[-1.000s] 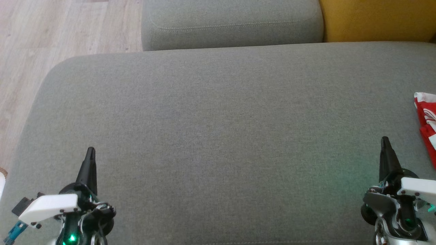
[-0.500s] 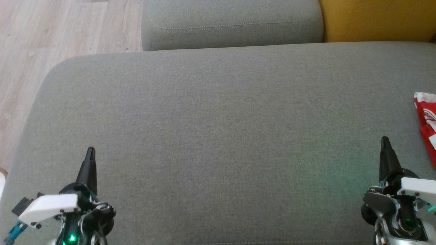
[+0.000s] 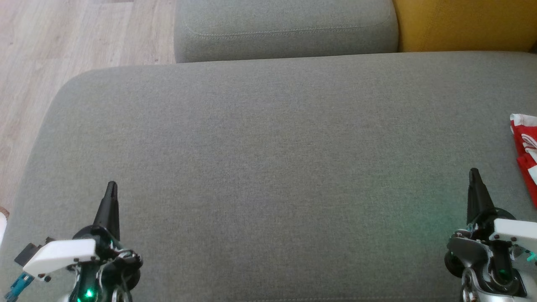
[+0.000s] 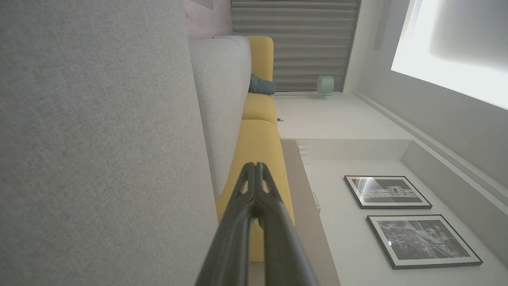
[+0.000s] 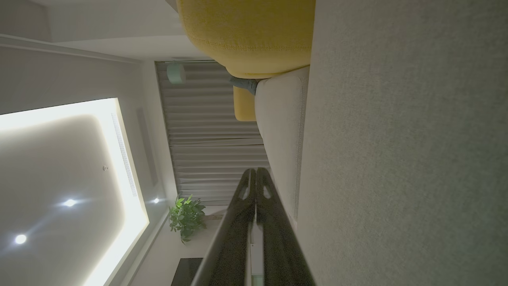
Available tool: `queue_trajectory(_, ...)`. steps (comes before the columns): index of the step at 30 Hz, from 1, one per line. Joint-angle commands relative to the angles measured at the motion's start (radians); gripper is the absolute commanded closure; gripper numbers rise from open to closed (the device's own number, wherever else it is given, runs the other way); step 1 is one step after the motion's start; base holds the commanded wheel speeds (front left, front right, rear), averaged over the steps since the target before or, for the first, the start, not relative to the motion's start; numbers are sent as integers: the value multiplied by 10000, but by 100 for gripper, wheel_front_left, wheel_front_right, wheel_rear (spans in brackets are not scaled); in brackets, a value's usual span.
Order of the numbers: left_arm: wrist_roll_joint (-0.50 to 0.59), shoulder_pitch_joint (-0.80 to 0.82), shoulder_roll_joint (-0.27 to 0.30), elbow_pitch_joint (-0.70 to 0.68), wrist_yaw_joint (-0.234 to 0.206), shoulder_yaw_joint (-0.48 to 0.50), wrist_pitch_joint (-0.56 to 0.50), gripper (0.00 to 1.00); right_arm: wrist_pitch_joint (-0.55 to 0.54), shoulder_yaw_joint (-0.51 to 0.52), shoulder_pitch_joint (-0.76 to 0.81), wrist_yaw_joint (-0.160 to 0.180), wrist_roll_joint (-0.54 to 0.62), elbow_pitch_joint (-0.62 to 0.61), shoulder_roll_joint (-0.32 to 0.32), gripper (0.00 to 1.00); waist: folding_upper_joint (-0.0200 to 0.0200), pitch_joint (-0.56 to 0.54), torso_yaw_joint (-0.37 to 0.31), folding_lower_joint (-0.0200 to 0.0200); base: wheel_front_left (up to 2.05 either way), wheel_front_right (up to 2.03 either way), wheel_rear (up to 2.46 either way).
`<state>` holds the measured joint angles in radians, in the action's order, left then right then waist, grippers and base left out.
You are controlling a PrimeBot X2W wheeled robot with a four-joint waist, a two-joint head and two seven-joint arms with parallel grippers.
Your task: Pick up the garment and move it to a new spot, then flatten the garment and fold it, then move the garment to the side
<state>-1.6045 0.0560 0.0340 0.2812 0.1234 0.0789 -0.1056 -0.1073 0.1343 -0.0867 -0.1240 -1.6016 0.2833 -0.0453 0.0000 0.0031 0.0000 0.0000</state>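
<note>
Left gripper (image 3: 111, 186) at 7 o'clock and right gripper (image 3: 474, 172) at 5 o'clock sit over the grey cushion (image 3: 268, 167), fingers pressed together and empty, while the garment (image 3: 526, 142) (cropped red-and-white edge, lettering unseen) lies at 3 o'clock, either awaiting pickup or already set aside.

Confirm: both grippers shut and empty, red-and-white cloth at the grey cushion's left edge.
Not quite. The head view shows the red-and-white cloth at the grey cushion's right edge, not the left. Left gripper and right gripper are shut and empty.
</note>
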Motion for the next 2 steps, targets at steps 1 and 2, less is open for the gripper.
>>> queue_trajectory(1, -44, 520, 162, -361, 73, 346, -74, 100, -58, -208, -212, -67, -72, -386, -49, 100, 0, 0, 0, 0, 0, 0, 0)
queue_trajectory(2, -44, 520, 162, -361, 73, 346, -74, 100, -58, -208, -212, -67, -72, -386, -49, 100, 0, 0, 0, 0, 0, 0, 0)
